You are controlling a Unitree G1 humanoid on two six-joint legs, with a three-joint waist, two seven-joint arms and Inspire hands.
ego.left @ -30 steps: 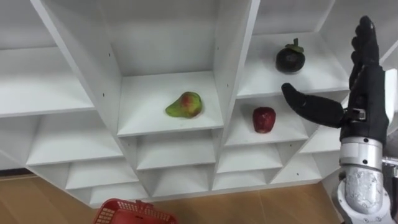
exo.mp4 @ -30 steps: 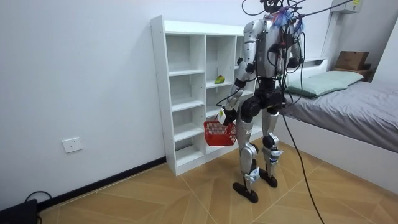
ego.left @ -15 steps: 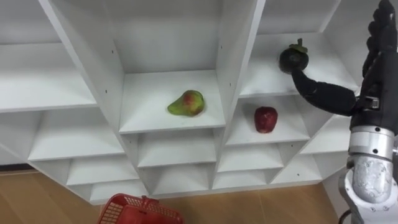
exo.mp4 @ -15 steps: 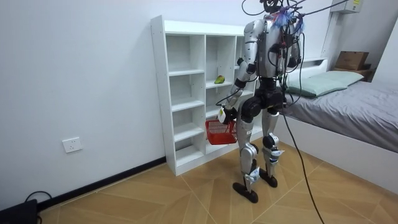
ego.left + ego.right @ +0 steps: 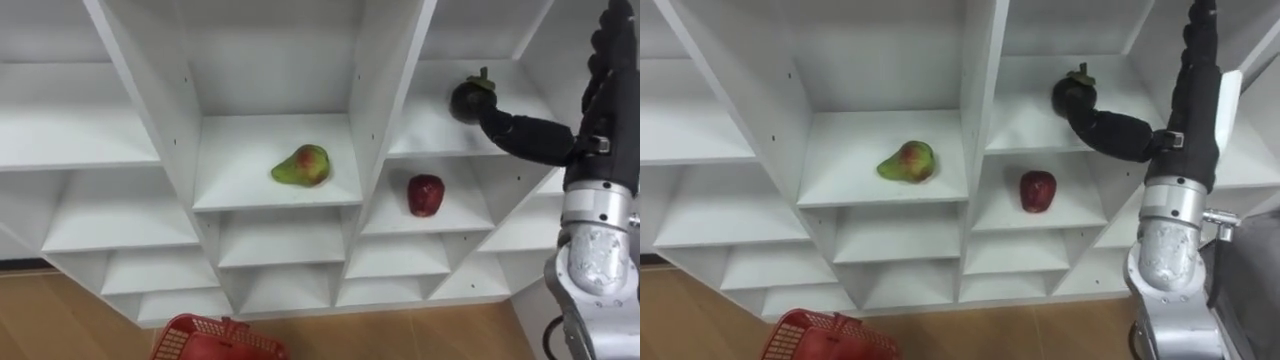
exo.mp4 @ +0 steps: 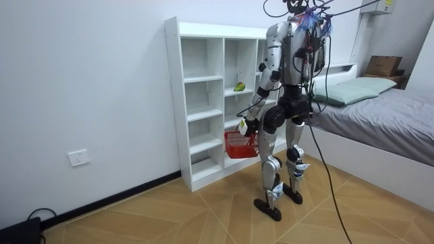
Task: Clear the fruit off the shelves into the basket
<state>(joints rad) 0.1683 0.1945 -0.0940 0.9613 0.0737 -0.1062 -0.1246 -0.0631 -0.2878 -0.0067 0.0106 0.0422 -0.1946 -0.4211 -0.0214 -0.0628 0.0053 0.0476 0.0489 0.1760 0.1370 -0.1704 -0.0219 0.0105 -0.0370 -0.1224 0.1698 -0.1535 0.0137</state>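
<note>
Fruits all sat on the closet (image 5: 385,60) shelves: mangosteen (image 5: 467,99) upper right, red apple (image 5: 425,194) below it, green-red pear (image 5: 302,165) in the middle bay. Right hand (image 5: 596,130) was spread wide, thumb touching the mangosteen, nothing grasped. Red basket (image 5: 214,340) hung by left hand (image 6: 243,125), grip not discernible; probably nothing collected yet.

White closet (image 5: 392,60) with green-red pear (image 5: 301,166), red apple (image 5: 425,194), dark mangosteen (image 5: 467,99); red basket (image 5: 212,341), black robot hand (image 5: 598,118).

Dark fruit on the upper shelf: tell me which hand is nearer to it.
Right. The right hand is up at the shelf, thumb beside the dark fruit; the left hand is far below, by the red basket.
</note>
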